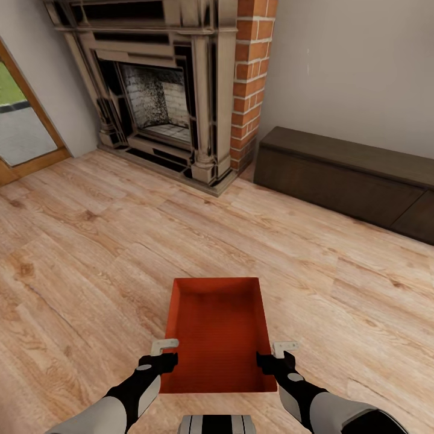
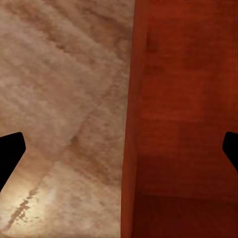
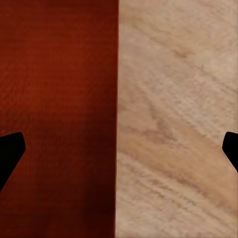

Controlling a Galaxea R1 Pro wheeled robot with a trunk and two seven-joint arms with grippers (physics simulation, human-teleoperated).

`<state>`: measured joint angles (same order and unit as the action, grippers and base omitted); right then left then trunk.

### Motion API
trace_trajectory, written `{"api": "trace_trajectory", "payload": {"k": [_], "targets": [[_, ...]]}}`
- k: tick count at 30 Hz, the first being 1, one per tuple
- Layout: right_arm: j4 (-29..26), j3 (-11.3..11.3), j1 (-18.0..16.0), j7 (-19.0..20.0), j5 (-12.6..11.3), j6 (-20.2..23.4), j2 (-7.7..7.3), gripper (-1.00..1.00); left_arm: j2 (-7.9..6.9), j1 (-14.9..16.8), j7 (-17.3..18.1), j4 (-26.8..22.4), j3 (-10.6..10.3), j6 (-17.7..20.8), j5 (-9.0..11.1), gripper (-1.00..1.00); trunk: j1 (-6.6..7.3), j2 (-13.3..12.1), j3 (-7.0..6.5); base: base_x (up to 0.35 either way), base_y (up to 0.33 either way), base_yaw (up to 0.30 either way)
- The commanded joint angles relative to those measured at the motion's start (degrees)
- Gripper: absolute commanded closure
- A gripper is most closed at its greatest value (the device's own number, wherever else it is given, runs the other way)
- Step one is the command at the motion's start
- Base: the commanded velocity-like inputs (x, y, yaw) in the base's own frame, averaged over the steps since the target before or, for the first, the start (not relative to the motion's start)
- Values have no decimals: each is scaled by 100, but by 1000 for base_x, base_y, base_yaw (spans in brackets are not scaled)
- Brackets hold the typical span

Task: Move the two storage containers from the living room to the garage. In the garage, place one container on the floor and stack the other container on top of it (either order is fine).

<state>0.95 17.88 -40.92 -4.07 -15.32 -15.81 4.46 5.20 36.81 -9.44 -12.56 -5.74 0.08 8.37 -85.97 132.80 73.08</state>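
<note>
One orange-red storage container sits on the pale wood-plank floor of the living room, just ahead of me, its ribbed inside showing. My left gripper is open and straddles the tub's left wall near the close corner. In the left wrist view that gripper has the wall between its spread fingers, with the container on one side. My right gripper is open astride the right wall; in the right wrist view the gripper spans the container and the floor. The second container is out of view.
A fireplace with a pale beige surround and a red-brick column stands ahead. A long low dark-brown bench runs along the right wall. A glass door is at the far left.
</note>
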Motion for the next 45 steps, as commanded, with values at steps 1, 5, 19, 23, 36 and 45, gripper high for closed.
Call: {"api": "trace_trajectory", "payload": {"k": [1,5,19,23,36,45], "targets": [[10,49,-4,-15,-44,-21,2,-100,-2,0,-32,-2,-50,1,59,-100,1,1,4,0,0,0],[10,49,-4,-15,-48,-19,9,-100,-2,1,-32,0,-50,1,59,-100,1,1,4,0,0,0],[10,49,-4,-15,-46,-20,10,100,-2,2,-32,52,-50,3,59,100,1,1,4,0,0,0],[10,49,-4,-15,-50,-19,10,100,5,1,-32,63,-54,9,56,100,1,1,4,0,0,0],[10,49,-4,-15,-44,-19,10,100,8,2,-36,42,-51,1,77,100,1,1,4,0,0,0],[10,49,-4,-15,-50,-19,11,100,7,2,-34,52,-50,1,77,100,111,-199,-86,0,0,0]]}}
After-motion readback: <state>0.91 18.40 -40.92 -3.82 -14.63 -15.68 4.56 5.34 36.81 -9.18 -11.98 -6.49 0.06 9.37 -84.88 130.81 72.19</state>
